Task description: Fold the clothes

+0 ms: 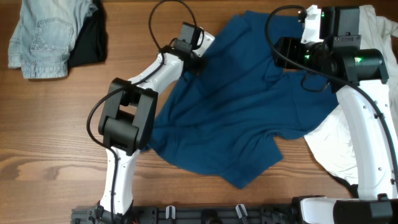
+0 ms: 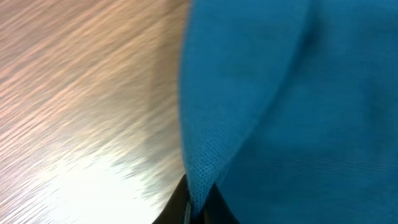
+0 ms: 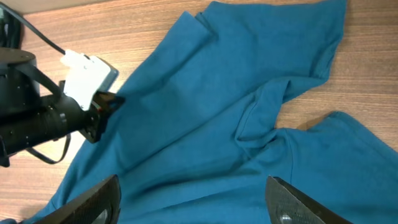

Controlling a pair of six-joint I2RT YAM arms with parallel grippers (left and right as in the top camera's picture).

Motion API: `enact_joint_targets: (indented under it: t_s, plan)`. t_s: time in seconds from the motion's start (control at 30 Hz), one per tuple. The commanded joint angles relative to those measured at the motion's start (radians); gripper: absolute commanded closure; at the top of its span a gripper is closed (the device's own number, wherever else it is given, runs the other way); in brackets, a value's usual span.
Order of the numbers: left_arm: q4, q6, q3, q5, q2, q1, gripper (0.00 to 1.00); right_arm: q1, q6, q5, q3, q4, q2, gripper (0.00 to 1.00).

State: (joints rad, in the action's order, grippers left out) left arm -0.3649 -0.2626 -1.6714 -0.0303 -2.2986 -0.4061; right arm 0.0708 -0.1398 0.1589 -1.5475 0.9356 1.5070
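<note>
The clothes' main piece, a dark blue T-shirt point(image 1: 236, 106), lies crumpled across the table's middle. My left gripper point(image 2: 200, 208) is shut on a fold of its upper left edge, and the blue cloth runs up from between the jaws. In the overhead view that gripper point(image 1: 199, 61) sits at the shirt's top left. My right gripper point(image 3: 194, 205) hovers open above the shirt's upper right part, its fingertips point(image 3: 99, 202) wide apart with only cloth below them. The right wrist view also shows the blue T-shirt point(image 3: 205, 106) and the left gripper point(image 3: 102, 107) at its edge.
A white shirt point(image 1: 336, 146) lies partly under the blue one at the right, beneath the right arm. A pale denim piece point(image 1: 40, 37) and a black garment point(image 1: 90, 38) are piled at the back left. Bare wooden table point(image 1: 50, 137) shows at the left.
</note>
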Motion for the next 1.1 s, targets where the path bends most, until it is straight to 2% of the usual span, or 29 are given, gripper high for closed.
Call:
enact_joint_targets:
  t_s: [0.0,0.07,0.27,0.4,0.5,0.63,0.67,0.7,0.77,0.9,1.0,1.07]
  plan:
    - [-0.017,0.190,-0.019,0.222,0.003,0.068,0.96,-0.003,0.005,-0.006,-0.002,0.000,0.008,0.27]
    - [-0.069,0.251,-0.019,0.265,0.026,0.106,0.96,-0.003,0.003,-0.006,-0.002,0.000,0.008,0.29]
    - [-0.339,0.469,-0.019,0.256,0.085,0.281,0.96,-0.002,-0.020,0.000,-0.002,0.001,0.051,0.34]
    - [-0.554,0.506,-0.019,0.173,0.089,0.378,0.96,0.005,-0.018,0.049,-0.002,0.000,0.127,0.34]
    - [-0.701,0.594,-0.019,0.181,0.089,0.429,0.96,0.019,-0.018,0.068,-0.002,0.002,0.203,0.34]
    - [-0.798,0.591,-0.019,0.181,0.089,0.486,0.95,0.037,-0.019,0.069,-0.002,0.013,0.299,0.33]
    - [-0.810,0.584,-0.019,0.180,0.089,0.497,0.89,0.040,-0.021,0.062,-0.002,0.020,0.319,0.33]
    - [-0.819,0.580,-0.019,0.181,0.089,0.507,0.72,0.039,-0.043,0.038,-0.002,0.033,0.338,0.33]
    - [-0.826,0.564,-0.019,0.180,0.089,0.517,0.53,0.037,-0.114,-0.048,-0.002,0.071,0.370,0.28]
    - [-0.812,0.556,-0.021,0.180,0.106,0.515,0.41,0.037,-0.128,-0.082,0.000,0.113,0.411,0.27]
    - [-0.809,0.536,-0.047,0.180,0.145,0.515,0.27,0.041,-0.122,-0.085,0.029,0.128,0.431,0.27]
    - [-0.806,0.532,-0.070,0.178,0.187,0.515,0.25,0.041,-0.122,-0.085,0.071,0.122,0.434,0.27]
